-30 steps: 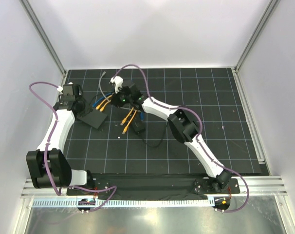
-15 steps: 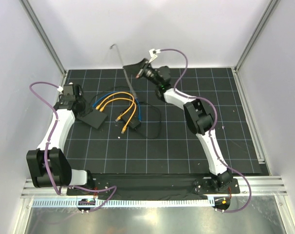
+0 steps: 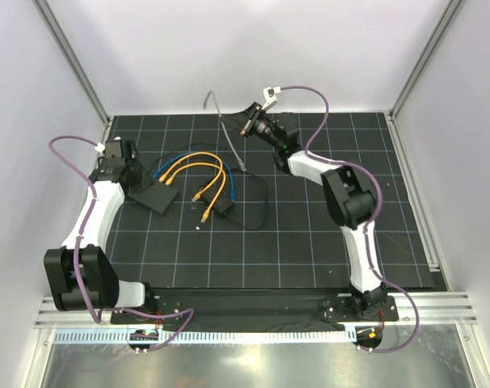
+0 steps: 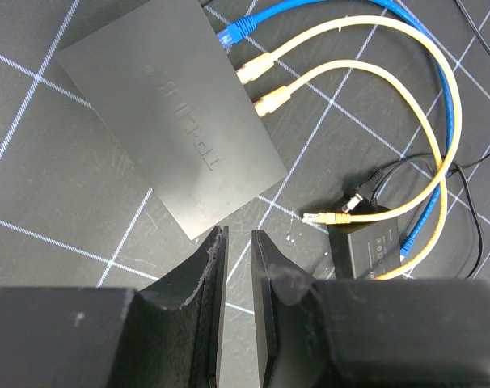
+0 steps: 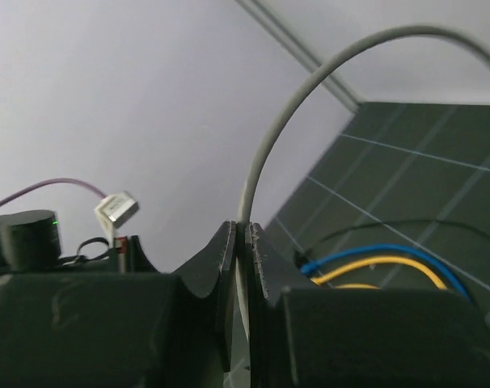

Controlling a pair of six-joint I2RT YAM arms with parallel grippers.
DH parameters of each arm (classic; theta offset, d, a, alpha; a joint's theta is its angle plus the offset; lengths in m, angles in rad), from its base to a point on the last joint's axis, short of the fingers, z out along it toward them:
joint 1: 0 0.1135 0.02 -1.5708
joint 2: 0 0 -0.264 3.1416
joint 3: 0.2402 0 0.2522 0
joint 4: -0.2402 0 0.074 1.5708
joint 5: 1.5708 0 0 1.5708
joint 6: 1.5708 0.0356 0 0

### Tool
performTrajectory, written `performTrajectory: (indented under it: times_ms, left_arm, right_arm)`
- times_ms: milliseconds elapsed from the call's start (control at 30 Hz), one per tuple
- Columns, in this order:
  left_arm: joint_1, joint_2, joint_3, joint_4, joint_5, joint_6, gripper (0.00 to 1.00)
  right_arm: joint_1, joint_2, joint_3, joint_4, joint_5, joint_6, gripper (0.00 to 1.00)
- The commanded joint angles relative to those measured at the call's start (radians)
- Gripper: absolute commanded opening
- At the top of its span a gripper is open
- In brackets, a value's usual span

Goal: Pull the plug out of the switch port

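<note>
While the right gripper (image 5: 241, 233) pinches a grey cable (image 5: 248, 194), the left gripper (image 4: 237, 234), jaws parted, adjoins the switch (image 4: 172, 113).

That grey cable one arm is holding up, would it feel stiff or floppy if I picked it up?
Probably springy rather than limp: the grey cable arches from the right gripper in a smooth curve instead of drooping. Likely light, since a narrow pinch holds it up. Its lower end hangs loose, so it may swing when moved.
</note>
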Motion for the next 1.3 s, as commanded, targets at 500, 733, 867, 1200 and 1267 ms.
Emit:
performTrajectory:
  times_ms: [500, 733, 867, 1200, 1267]
  left_arm:
    - [0.036, -0.022, -0.001, 0.044, 0.038, -0.007, 0.22]
    - [0.038, -0.008, -0.002, 0.043, 0.038, -0.005, 0.22]
    - [0.038, -0.002, -0.002, 0.041, 0.038, -0.007, 0.22]
    - [0.041, 0.033, 0.015, 0.047, 0.092, -0.039, 0.22]
    - [0.044, 0.029, 0.015, 0.049, 0.096, -0.053, 0.22]
  right_arm:
    - [0.024, -0.65, -0.262, -1.104, 1.299, -0.464, 0.01]
    - [0.006, -0.583, -0.198, -1.237, 1.482, -0.392, 0.01]
    - [-0.039, -0.485, -0.141, -1.314, 1.495, -0.384, 0.01]
    - [-0.092, -0.29, -0.063, -1.309, 1.334, -0.41, 0.01]
    - [-0.092, -0.241, -0.043, -1.323, 1.318, -0.424, 0.01]
